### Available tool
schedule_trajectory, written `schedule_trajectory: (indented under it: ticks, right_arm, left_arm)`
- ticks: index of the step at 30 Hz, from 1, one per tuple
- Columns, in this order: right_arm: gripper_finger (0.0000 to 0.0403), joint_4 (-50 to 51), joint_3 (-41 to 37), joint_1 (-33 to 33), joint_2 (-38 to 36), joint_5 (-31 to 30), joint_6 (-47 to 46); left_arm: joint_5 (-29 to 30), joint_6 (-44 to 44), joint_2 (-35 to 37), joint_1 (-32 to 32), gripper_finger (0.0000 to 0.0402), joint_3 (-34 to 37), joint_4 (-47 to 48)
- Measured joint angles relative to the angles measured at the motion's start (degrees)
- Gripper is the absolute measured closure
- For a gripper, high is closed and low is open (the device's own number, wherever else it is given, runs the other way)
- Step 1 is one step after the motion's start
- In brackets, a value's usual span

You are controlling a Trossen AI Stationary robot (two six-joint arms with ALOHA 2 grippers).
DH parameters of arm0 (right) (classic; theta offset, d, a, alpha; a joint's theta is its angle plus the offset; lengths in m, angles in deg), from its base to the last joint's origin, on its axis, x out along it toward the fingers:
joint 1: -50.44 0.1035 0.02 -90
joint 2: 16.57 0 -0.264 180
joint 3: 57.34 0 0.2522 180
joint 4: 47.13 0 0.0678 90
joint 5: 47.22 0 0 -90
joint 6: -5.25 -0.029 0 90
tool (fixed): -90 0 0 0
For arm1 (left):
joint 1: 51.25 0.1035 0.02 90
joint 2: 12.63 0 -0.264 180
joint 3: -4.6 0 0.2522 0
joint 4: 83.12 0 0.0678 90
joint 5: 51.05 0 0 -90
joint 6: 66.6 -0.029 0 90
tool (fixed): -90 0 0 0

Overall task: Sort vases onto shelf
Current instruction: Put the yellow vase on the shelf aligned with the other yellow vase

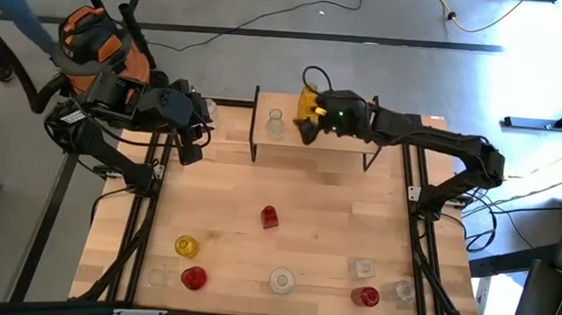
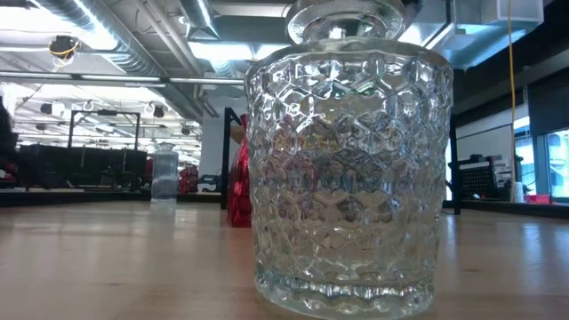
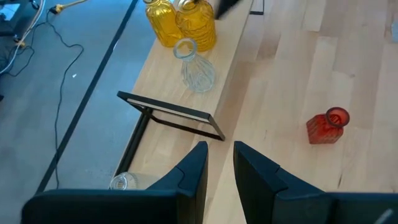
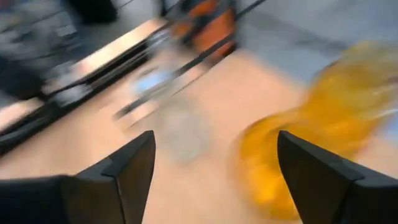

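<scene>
The right gripper (image 1: 308, 120) is up at the shelf (image 1: 346, 140), at the far edge of the bench (image 1: 325, 233), and its fingers stand spread wide; in its own wrist view the yellow vases (image 4: 311, 143) sit between and just beyond them, not pinched, so I'd judge a yellow one has just been set down there. From above the yellow glass (image 1: 310, 105) shows on the shelf right at the fingertips, with a clear vase (image 1: 274, 124) just beside it toward the left arm. What counts for the coming move is that nearly everything left to sort lies the other way, toward the near edge: a red vase (image 1: 269, 216) stands alone near the middle of the bench, and a row waits along the near side. All of them stand upright, necks up. The right arm would have to swing back across the bench; the red one in the middle looks about equally reachable by either arm. The left gripper (image 1: 192, 144) hangs over the far left corner of the bench, fingers nearly together with nothing between them. Its wrist view makes plain what the overhead view muddles: two yellow vases (image 3: 180, 22) stand touching on the shelf. The low view is mostly filled by one patterned clear vase (image 2: 347, 169) close to the lens.
</scene>
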Motion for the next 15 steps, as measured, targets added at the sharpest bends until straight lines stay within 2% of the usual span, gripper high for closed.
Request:
schedule_trajectory:
  ticks: [2,4,6,10,12,15]
  right_arm:
    - [0.0111,1.7,0.5,1.4,0.0,6.5,-2.0]
    - [0.0111,3.8,0.5,4.1,0.0,7.8,-3.7]
    - [0.0111,7.2,0.4,7.2,0.0,2.2,-3.9]
    - [0.0111,9.4,-1.0,12.3,0.7,-17.1,-6.9]
    - [0.0112,9.0,-1.2,12.4,1.0,-21.3,-8.8]
    - [0.0129,9.7,-1.5,10.8,2.0,-21.4,-12.8]
  left_arm:
    - [0.0,-0.2,0.0,0.0,0.0333,0.0,0.0]
    - [0.3,-0.3,0.0,0.0,0.0333,0.0,0.0]
    - [0.6,-0.9,0.0,0.0,0.0333,0.0,0.0]
    - [0.6,-1.3,0.0,0.0,0.0333,0.0,0.0]
    - [0.6,-1.3,0.0,0.0,0.0333,0.0,0.0]
    - [0.5,-1.5,0.0,0.0,0.0333,0.0,0.0]
